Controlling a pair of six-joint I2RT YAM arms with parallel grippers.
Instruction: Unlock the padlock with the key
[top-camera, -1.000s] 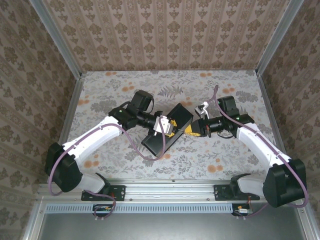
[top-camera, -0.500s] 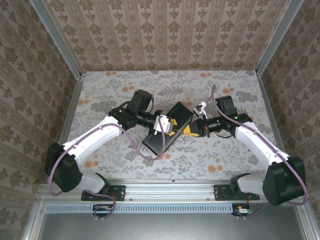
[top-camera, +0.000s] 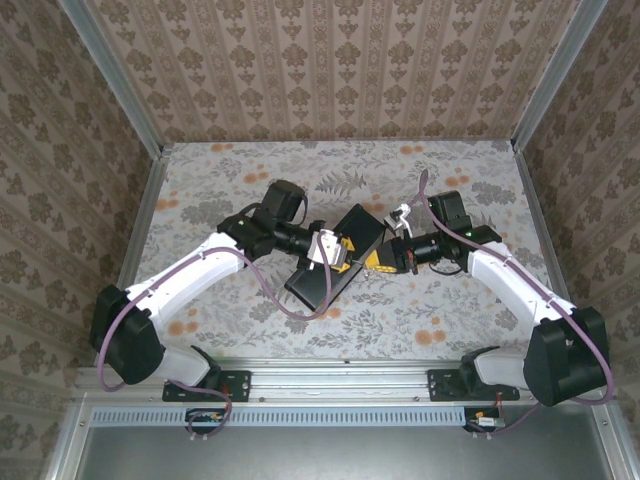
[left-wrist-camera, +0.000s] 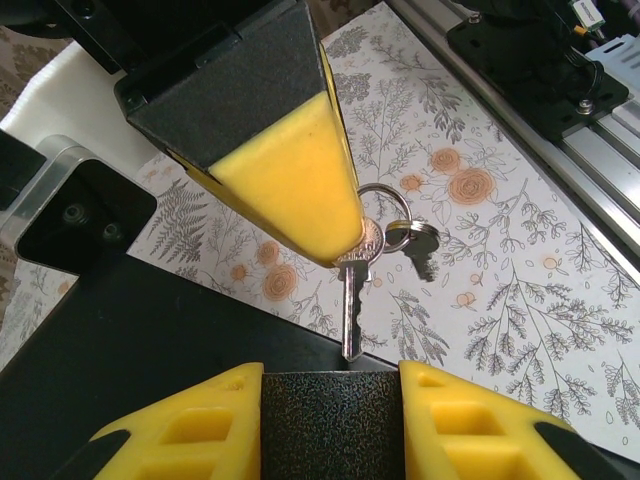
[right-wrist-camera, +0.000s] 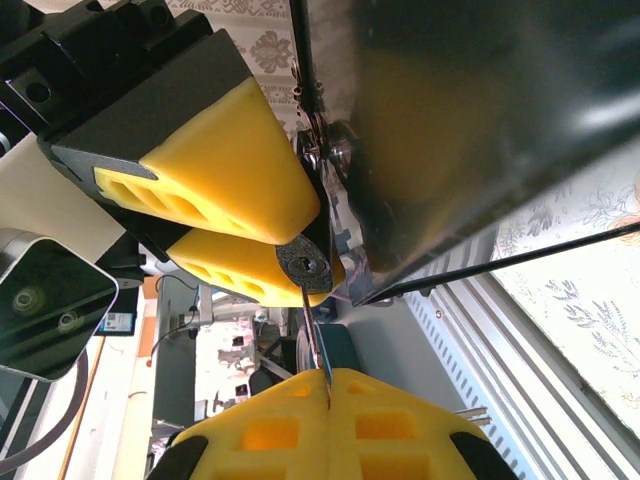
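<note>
The padlock (left-wrist-camera: 330, 425) is a dark speckled block clamped between my left gripper's (left-wrist-camera: 330, 372) yellow fingers (left-wrist-camera: 470, 425). Its keyhole face (right-wrist-camera: 305, 263) looks toward the right wrist camera. My right gripper (right-wrist-camera: 328, 378) is shut on the silver key (left-wrist-camera: 348, 305), which points blade-first at the padlock. The tip of the key (right-wrist-camera: 312, 325) is just short of the face's lower edge, just under the keyhole. From above, the left gripper (top-camera: 338, 252) and right gripper (top-camera: 376, 261) meet nose to nose over the black box (top-camera: 318, 285).
A ring with a second key (left-wrist-camera: 418, 248) hangs from the held key. The black box (left-wrist-camera: 120, 330) lies tilted right under both grippers; its dark side (right-wrist-camera: 480, 130) looms beside the padlock. The aluminium rail (top-camera: 340, 372) runs along the near table edge.
My right gripper has crept left with the key, narrowing the gap to the padlock. The left arm and the box have stayed put.
</note>
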